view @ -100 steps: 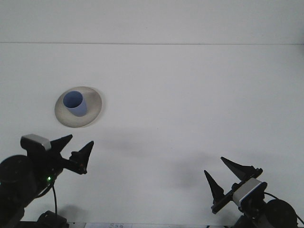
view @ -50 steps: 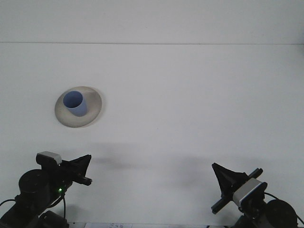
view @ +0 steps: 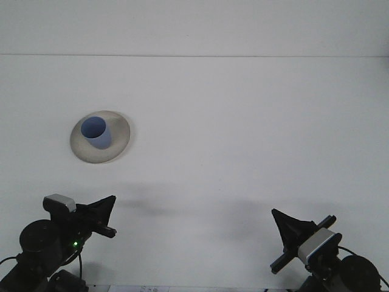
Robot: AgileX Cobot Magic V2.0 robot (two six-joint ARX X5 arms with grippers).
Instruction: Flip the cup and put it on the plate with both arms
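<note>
At the far left, low in the front view, the left gripper is seen drawn back near the table's near edge, its fingers brought together to a narrow point where a second ago they were spread wide and held higher, closer to the plate. Over the last half second it has shifted only slightly. Up and to its right, well apart from it, the plate is found on the left half of the white table, and the blue cup is seen standing on it, mouth upward, its rim open to the camera. Neither has moved across the three pictures. From this it is judged that the cup is already flipped and set down, and that the task is finished or very nearly so, with the arms being taken home.

Further right, the middle of the table is bare apart from soft shadows. At the lower right, the right gripper is seen low by the near edge, its fingers likewise closed to a narrow dark wedge with nothing held, where a second ago they stood apart; since half a second ago it appears unchanged. Nothing is seen lying between either gripper and the plate, and no obstruction to a further retreat is visible.
</note>
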